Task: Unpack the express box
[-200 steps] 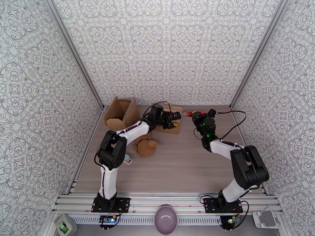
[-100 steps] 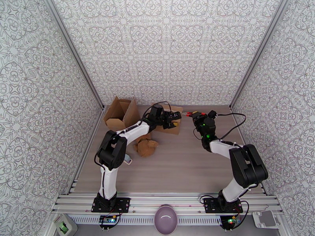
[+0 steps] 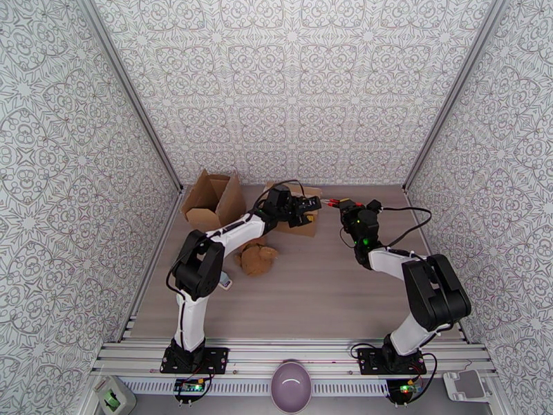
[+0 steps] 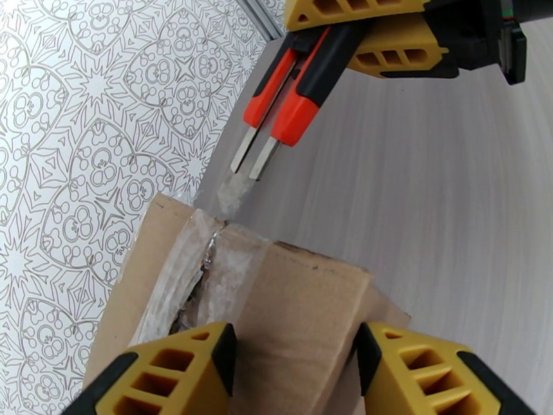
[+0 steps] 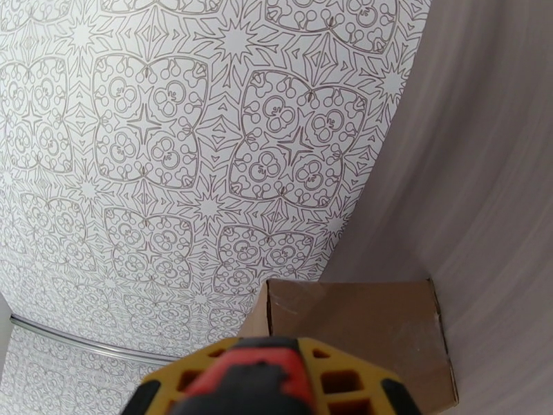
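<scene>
Open carton (image 3: 213,199) and crumpled paper (image 3: 258,259) sit left of taped box (image 3: 307,227).

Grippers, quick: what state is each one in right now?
Left gripper: open, fingers apart over the taped cardboard box.
Right gripper: shut on the orange cutter.

Sealed box (image 3: 307,228) at back of table (image 3: 325,292), opened box (image 3: 211,198) left of it, crumpled paper (image 3: 257,259) in front

bright, even, diffuse light from above; faint soft shadows on table (image 3: 325,292). wrist views bend wall (image 5: 173,133) pattern w/ fisheye; right wrist bottom edge out of focus.
</scene>
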`<state>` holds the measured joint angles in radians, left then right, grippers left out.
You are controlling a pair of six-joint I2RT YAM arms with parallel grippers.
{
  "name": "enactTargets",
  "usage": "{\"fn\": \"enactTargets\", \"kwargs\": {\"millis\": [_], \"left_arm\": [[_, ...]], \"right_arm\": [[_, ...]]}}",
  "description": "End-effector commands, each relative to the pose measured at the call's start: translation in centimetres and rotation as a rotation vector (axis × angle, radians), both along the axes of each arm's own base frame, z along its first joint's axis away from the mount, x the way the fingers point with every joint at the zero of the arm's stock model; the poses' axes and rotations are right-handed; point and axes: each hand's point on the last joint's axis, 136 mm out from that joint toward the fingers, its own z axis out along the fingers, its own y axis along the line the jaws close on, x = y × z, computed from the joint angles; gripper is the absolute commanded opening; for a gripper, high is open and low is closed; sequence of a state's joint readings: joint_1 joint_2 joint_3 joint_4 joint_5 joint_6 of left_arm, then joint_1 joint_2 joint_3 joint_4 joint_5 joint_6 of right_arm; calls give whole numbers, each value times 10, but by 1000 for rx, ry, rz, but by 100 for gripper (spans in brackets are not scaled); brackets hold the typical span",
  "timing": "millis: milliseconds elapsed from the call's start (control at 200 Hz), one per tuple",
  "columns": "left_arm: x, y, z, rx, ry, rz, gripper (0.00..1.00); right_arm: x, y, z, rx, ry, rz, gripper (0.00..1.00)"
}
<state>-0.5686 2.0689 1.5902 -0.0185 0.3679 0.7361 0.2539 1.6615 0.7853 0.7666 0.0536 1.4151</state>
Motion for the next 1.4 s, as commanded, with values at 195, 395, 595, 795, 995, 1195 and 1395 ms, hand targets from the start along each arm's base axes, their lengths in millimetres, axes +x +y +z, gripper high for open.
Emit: {"fn": "enactTargets", "kwargs": {"millis": [195, 395, 595, 795, 995, 1195, 1395], "left_arm": [[36, 4, 4, 2, -64, 150, 52], [45, 8, 7, -4, -69, 192, 52], [51, 11, 10, -3, -75, 228, 51], [50, 8, 9, 0, -77, 222, 51], [32, -1, 2, 23, -72, 134, 52], [14, 2, 1, 35, -45, 60, 52], [1, 1, 3, 35, -1, 16, 53]], "right_arm": [[-30, 35, -21, 8, 108, 174, 0], [-37, 39, -23, 10, 123, 193, 0], [-41, 39, -22, 13, 124, 195, 0], [-41, 47, -20, 29, 118, 210, 0], [-40, 39, -18, 3, 97, 173, 0], [-45, -7, -8, -108, 89, 49, 0], [-56, -56, 16, -310, 92, -51, 0]]}}
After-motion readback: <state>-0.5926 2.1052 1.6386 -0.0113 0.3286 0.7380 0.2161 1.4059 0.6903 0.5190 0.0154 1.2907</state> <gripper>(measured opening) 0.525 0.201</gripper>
